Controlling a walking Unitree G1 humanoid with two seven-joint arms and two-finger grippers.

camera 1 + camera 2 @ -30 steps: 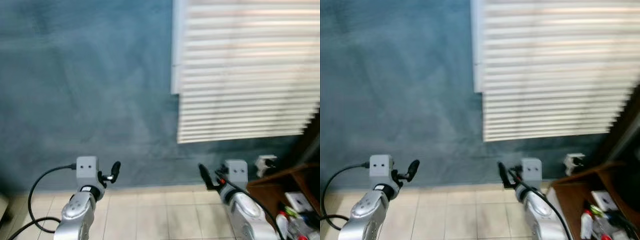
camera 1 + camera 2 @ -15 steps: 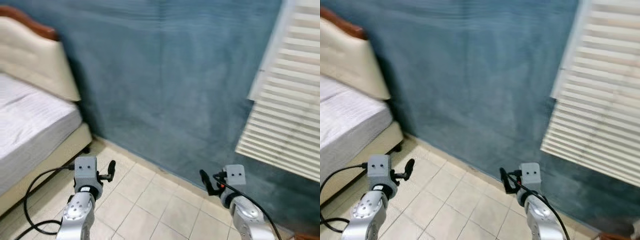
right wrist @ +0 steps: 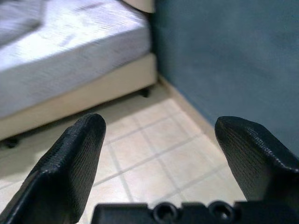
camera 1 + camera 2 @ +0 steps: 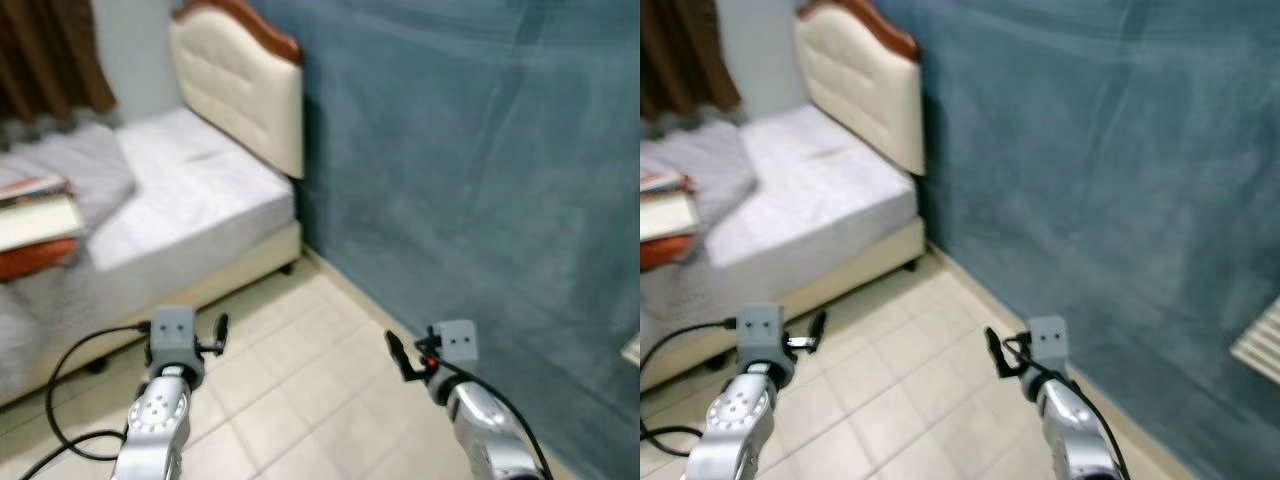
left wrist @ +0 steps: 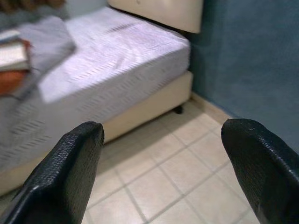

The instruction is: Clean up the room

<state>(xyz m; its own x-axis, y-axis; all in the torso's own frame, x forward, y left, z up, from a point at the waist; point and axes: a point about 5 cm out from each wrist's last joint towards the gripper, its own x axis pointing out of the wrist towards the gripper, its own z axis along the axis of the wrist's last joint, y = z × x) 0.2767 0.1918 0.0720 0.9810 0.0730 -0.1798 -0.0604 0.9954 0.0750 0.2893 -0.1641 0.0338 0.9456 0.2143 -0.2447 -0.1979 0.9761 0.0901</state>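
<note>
Both end effectors, left [image 5: 159, 163] and right [image 3: 156, 158], are hanging wide apart, empty; head views are adding books [image 4: 35, 215] on the bed [image 4: 190, 195] at 10 o'clock.

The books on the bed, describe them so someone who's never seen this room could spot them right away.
Find the bed with the cream padded headboard against the blue wall. At its far end from the headboard lies a rumpled grey blanket; the books sit stacked beside it, pale covers above an orange-red one, the only bright colour there.
</note>
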